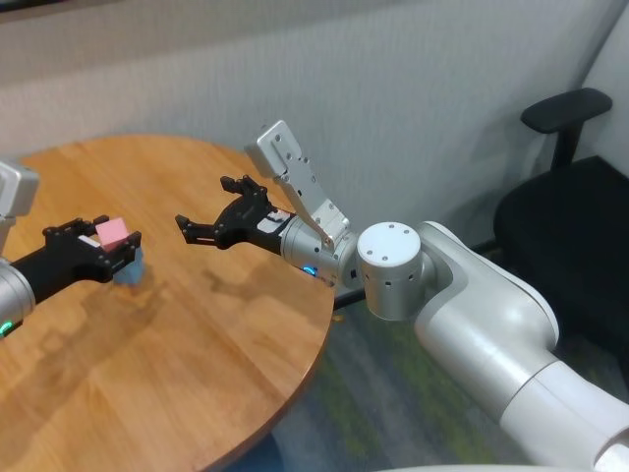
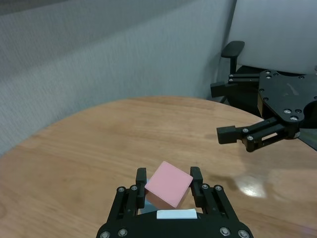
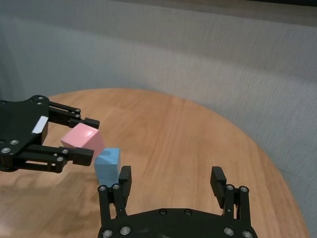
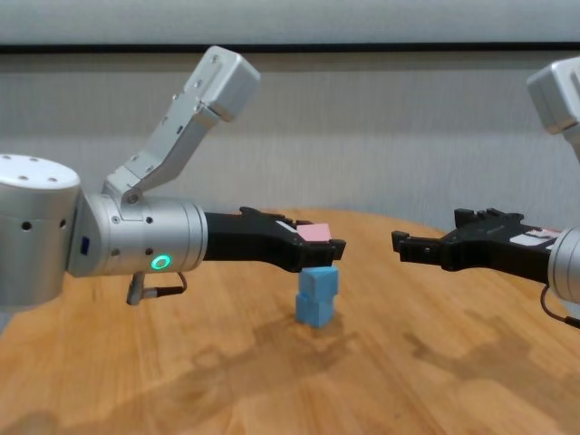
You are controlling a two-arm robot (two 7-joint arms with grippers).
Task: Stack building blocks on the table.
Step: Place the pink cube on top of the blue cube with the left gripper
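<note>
pink block (image 2: 169, 184) in left tool (image 2: 168, 186) over 2-high blue stack (image 4: 317, 296).

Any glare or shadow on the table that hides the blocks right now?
Left wrist view: a bright glare patch on the table, clear of the pink block. Chest view: soft shadows fall in front of the stacked blue blocks, which stay plainly visible. Head view: left gripper largely covers the blue blocks; only faint shadows on the wood.

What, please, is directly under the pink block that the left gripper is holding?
Under the pink block in the left gripper stand two stacked light blue blocks on the wooden table. Whether pink touches blue cannot be seen.
</note>
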